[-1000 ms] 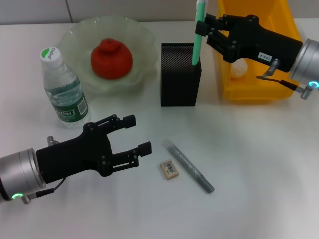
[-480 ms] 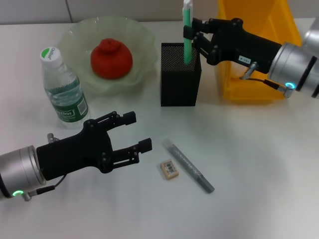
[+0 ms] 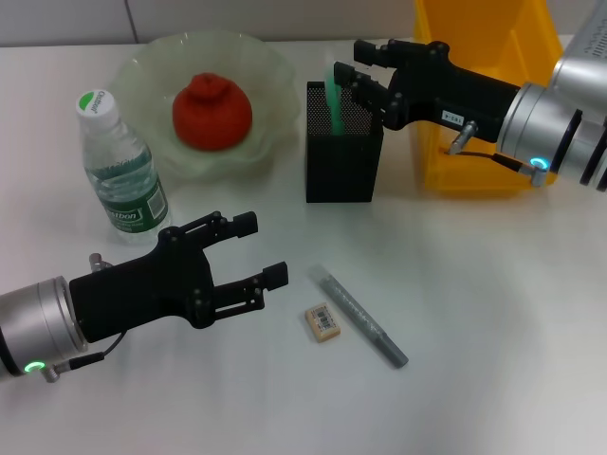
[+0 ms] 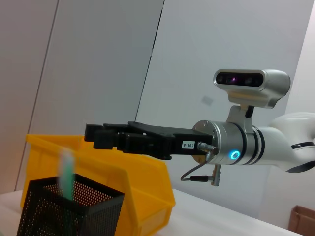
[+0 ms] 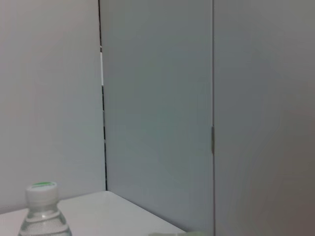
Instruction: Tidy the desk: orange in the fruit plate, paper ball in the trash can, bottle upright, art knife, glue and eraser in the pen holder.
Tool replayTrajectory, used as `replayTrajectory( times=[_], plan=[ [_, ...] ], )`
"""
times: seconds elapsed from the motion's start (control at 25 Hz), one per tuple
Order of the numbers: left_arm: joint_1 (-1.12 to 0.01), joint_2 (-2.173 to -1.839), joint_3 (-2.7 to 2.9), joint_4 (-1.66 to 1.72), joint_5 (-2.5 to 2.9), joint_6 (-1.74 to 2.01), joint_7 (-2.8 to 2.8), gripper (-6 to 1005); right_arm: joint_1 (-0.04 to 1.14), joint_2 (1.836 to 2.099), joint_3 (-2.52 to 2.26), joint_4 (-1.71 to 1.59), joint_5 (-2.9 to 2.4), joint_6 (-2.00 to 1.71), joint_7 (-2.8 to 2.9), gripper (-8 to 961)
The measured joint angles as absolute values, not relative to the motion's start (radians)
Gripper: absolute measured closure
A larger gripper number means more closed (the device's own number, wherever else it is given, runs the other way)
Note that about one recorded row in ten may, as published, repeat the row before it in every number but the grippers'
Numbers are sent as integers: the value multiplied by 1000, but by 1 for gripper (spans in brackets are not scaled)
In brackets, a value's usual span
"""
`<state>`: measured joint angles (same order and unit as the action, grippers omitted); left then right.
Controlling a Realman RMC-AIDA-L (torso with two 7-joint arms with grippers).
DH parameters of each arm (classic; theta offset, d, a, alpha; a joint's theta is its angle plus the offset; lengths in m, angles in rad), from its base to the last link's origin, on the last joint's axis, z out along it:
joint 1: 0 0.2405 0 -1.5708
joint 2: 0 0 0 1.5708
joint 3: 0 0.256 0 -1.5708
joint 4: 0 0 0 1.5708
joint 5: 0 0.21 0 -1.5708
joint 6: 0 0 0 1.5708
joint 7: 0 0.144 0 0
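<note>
My right gripper [image 3: 353, 62] hangs open just above the black mesh pen holder [image 3: 343, 161]. A green stick [image 3: 333, 90] stands loose inside the holder, its top poking over the rim; I cannot tell whether it is the art knife or the glue. The left wrist view shows the same green stick [image 4: 66, 169] in the pen holder [image 4: 69, 216] below the right gripper [image 4: 93, 137]. A grey stick [image 3: 360, 316] and the tan eraser [image 3: 322, 321] lie on the desk. My left gripper [image 3: 263, 250] is open, left of the eraser. The orange [image 3: 211, 111] sits in the fruit plate [image 3: 142, 71]. The bottle [image 3: 121, 175] stands upright. The paper ball is hidden.
The yellow trash can [image 3: 474, 175] stands right of the pen holder, under my right arm. The bottle is close behind my left gripper. The white desk runs bare to the front right.
My right gripper moved left and down over the pen holder and let go of the green stick, which dropped into the holder. The left arm stayed where it was.
</note>
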<state>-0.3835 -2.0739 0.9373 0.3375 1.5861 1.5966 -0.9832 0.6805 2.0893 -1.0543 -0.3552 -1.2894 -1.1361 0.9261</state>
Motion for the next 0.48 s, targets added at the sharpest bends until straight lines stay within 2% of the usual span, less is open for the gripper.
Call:
replayTrajectory(
  times=[0.48],
  plan=[
    [-384,-2074,937,338,1586,1601,-983,200,650,2089,-1045,-360,-1275,-1212,935,586]
  ],
)
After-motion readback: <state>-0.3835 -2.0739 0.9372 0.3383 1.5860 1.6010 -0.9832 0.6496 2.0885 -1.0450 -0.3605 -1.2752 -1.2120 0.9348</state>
